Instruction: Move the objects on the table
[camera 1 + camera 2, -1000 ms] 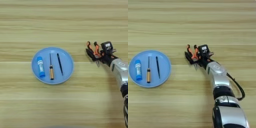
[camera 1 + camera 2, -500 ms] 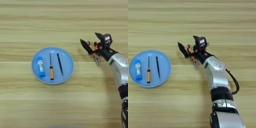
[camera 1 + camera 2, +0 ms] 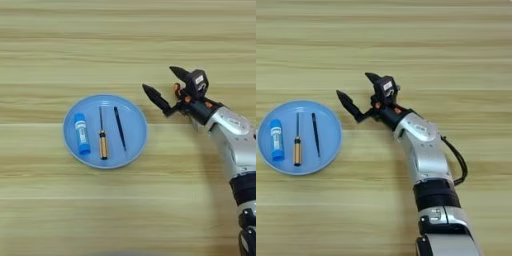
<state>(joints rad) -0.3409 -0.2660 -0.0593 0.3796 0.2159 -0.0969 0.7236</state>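
Gripper (image 3: pixel 162 85) spread wide just right of the blue plate (image 3: pixel 134 145), where tube (image 3: pixel 82 140), screwdriver (image 3: pixel 102 140) and black stick (image 3: pixel 119 128) lie side by side.

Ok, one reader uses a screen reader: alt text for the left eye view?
A robot's right gripper, black fingers spread, reaches over a wooden table just right of a light-blue plate holding a capped tube, screwdriver and black stick.
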